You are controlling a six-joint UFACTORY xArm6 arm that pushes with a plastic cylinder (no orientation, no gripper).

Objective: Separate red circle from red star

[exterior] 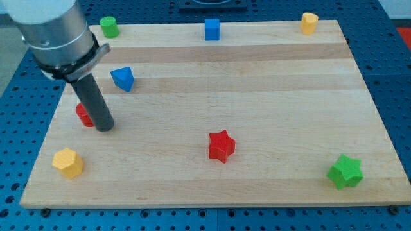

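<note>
The red circle lies near the board's left edge, mostly hidden behind my rod. My tip rests on the board right against the red circle's right side. The red star sits lower middle of the board, far to the right of the circle and of my tip.
A blue triangular block lies just above my tip. A yellow block sits bottom left, a green star bottom right. Along the top edge stand a green cylinder, a blue cube and a yellow block. The wooden board sits on a blue table.
</note>
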